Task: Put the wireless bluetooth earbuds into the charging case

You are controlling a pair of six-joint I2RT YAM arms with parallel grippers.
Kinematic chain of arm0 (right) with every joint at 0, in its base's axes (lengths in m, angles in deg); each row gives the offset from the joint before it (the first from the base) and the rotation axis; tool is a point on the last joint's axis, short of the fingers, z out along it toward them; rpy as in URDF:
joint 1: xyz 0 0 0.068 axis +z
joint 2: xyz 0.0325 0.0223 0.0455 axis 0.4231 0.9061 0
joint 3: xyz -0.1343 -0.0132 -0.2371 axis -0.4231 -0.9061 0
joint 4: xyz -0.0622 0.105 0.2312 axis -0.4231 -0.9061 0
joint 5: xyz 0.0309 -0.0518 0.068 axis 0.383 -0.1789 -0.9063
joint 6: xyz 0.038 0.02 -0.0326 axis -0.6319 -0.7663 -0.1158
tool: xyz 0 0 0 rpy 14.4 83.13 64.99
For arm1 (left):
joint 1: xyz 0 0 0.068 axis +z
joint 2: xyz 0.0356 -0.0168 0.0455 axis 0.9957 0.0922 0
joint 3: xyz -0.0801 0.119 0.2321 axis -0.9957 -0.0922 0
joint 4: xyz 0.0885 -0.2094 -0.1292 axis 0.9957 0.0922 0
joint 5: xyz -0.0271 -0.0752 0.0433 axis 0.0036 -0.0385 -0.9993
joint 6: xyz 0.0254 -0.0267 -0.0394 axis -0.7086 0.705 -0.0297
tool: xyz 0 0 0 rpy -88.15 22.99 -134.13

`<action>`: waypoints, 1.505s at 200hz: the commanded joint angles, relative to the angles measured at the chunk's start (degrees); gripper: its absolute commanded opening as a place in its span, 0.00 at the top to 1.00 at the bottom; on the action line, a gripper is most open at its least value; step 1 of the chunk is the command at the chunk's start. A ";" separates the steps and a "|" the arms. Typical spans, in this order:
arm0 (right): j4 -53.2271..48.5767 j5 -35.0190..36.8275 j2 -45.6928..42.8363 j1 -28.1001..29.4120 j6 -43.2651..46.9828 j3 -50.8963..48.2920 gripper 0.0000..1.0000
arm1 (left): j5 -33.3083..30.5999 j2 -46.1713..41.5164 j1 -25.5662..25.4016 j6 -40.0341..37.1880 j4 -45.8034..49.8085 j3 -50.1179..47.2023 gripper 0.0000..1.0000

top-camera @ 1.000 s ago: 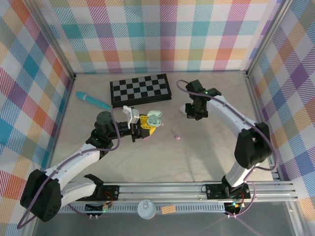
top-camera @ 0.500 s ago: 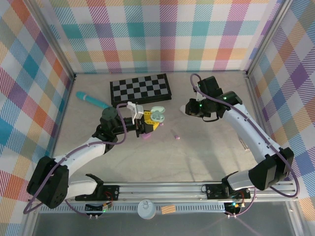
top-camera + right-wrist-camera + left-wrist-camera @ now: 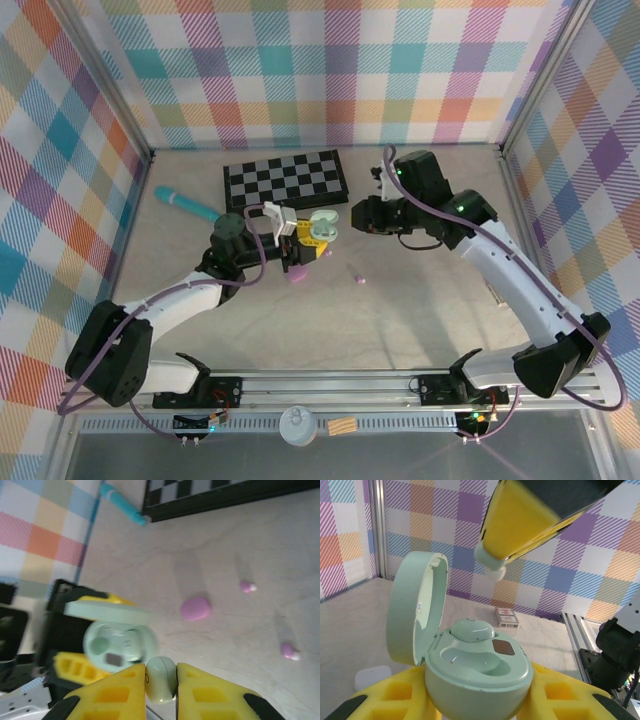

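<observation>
Above and to the right of the case's [image 3: 485, 682] free slot, right jaws pinch an earbud [image 3: 160, 679].

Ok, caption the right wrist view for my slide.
Right gripper pinches a pale green earbud close to the open green case; pink case on the table.

Two arms meet over an open green case at mid-table

The left gripper [image 3: 310, 243], reaching in from the lower left, grips a pale green case [image 3: 322, 229] between yellow fingers, lid raised. The right gripper [image 3: 358, 216] hangs just beside the case on its right, tip turned towards it. A pink case [image 3: 297, 274] lies on the table [image 3: 430, 300] by the left gripper, with a tiny pink earbud [image 3: 360, 281] near it. Behind them lie a chessboard [image 3: 287, 180] and a teal pen [image 3: 188, 204].
</observation>
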 commanded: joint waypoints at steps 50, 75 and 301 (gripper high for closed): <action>6.57 -2.48 6.59 5.95 -1.38 7.31 0.82 | -2.93 1.14 -0.42 -2.08 -7.05 1.11 0.65; 6.64 -2.75 8.28 6.62 -1.24 8.46 0.82 | -3.55 0.64 -0.51 -2.28 -7.07 0.55 0.65; 4.93 0.14 9.02 7.14 -0.85 8.01 0.66 | -5.64 -0.70 -0.46 -2.00 -8.73 -0.38 0.65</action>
